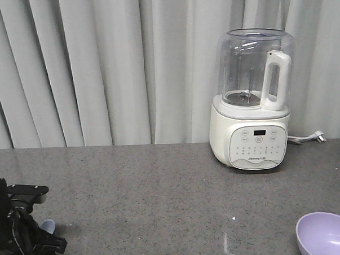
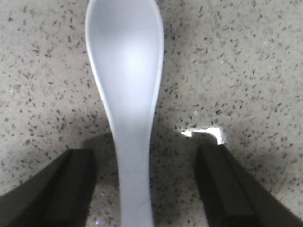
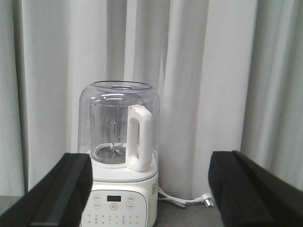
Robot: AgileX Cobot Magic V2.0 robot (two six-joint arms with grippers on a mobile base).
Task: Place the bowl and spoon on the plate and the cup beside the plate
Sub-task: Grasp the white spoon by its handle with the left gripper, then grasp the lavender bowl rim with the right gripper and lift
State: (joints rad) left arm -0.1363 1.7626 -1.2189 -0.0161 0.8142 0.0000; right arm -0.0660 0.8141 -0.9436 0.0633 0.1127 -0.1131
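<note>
Pale blue-white spoon (image 2: 125,71) is lying on the speckled grey counter (image 2: 246,56), its handle running between the 2 spread fingers (image 2: 71,189) of the left gripper (image 2: 144,156), neither touching it. Meanwhile the right gripper (image 3: 149,163) is hanging released, empty, framing a white blender (image 3: 118,156) ahead. Lavender bowl (image 1: 327,233) is sitting well apart, off to the right of the left gripper.

The spoon (image 2: 125,71), pale blue-white with a rounded scoop, lies flat on the speckled grey desk (image 2: 246,56), hollow side up. The lavender bowl (image 1: 327,233) stands upright and empty, well apart on the right.
</note>
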